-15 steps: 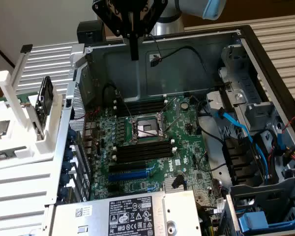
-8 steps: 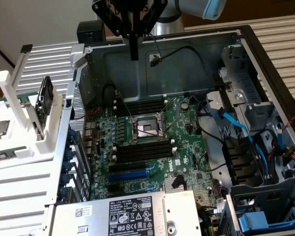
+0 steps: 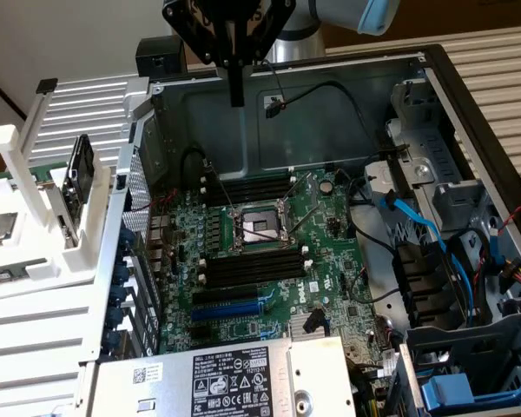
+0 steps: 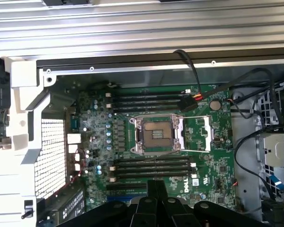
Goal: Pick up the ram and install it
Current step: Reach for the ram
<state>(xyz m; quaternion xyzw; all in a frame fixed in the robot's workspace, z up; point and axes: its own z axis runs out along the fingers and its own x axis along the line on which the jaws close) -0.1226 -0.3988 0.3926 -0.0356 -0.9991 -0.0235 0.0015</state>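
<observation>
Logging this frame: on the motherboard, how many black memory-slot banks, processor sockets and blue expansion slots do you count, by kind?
Black memory-slot banks: 2
Processor socket: 1
Blue expansion slot: 1
Total: 4

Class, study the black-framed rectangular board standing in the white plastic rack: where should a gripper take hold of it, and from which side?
Probably best: grip the black-framed rectangular board by its free upper edge, from above, pinching its two broad faces. It stands on edge with its foot sunk in the white plastic rack.
</observation>
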